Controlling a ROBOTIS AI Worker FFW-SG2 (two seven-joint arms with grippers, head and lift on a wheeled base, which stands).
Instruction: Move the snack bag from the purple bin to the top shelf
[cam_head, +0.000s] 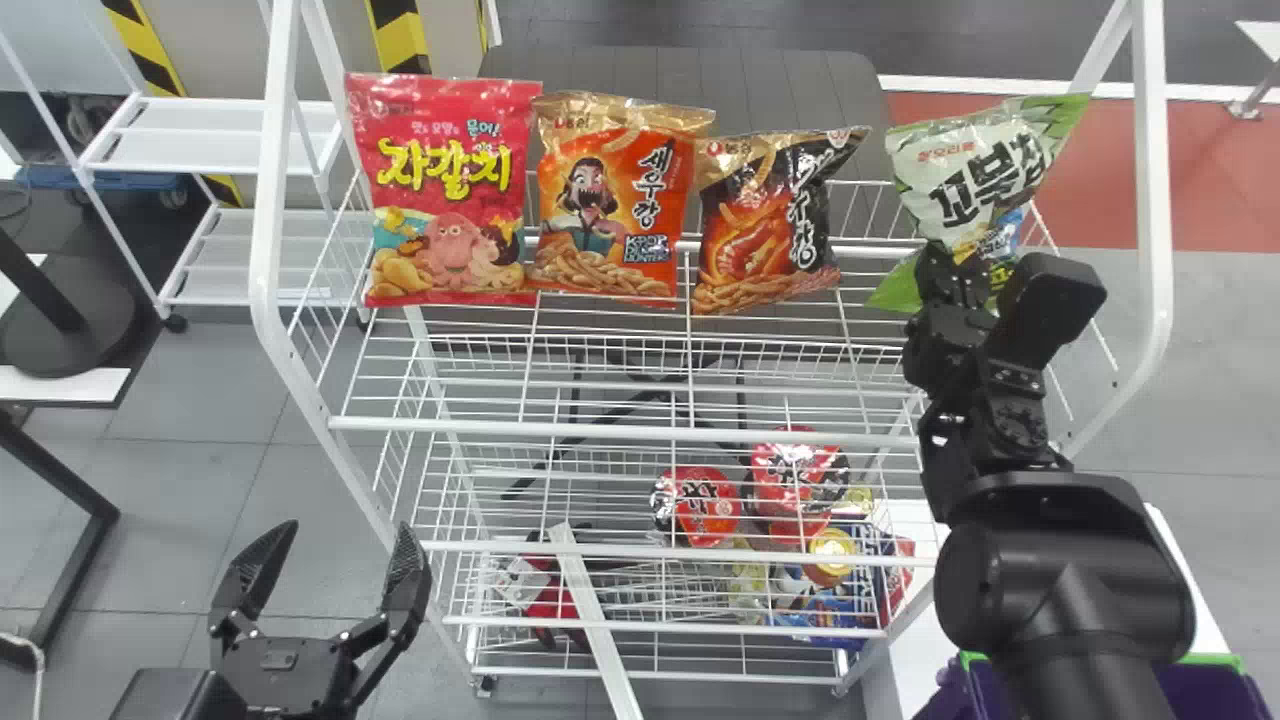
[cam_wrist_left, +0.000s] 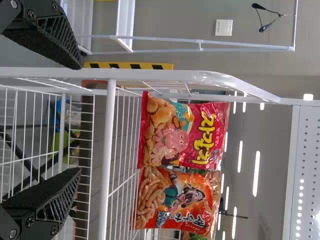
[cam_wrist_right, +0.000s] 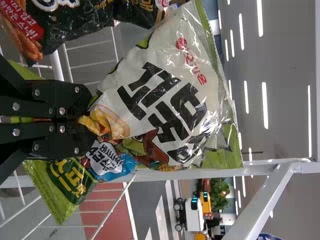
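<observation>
Far left, a tube-framed white rack (cam_head: 215, 130) with flat tiers stands behind on smooth grey floor. Nearer, low and just left of the shelving, the left gripper (cam_head: 347, 528): two flat black fingers well apart, nothing between them, their inner faces ribbed like lattice. Next the top shelf (cam_head: 600, 431), white coated wire in an open grid, rounded tube posts rising at its ends. On it, a row of pillow-shaped, glossy film bags, all upright: first a red bag (cam_head: 450, 190), broad and nearly square; then an orange bag (cam_head: 615, 200) with a crinkled gold top seal, close beside it; then a black and orange bag (cam_head: 770, 220), tilted, its top corner creased. Below, on a lower wire tier, two round, film-wrapped red tubs (cam_head: 697, 505) (cam_head: 797, 475). At the right end, over the top shelf, the right gripper (cam_head: 952, 262), fingers closed on the lower part of the snack bag (cam_head: 962, 180), white and green, puffed, slanting, film shiny and puckered around the pinch. Whether its base bears on the wire, cannot tell. Low at far right, the purple bin (cam_head: 1215, 692), smooth-walled with a green rim, partly behind the black arm.
</observation>
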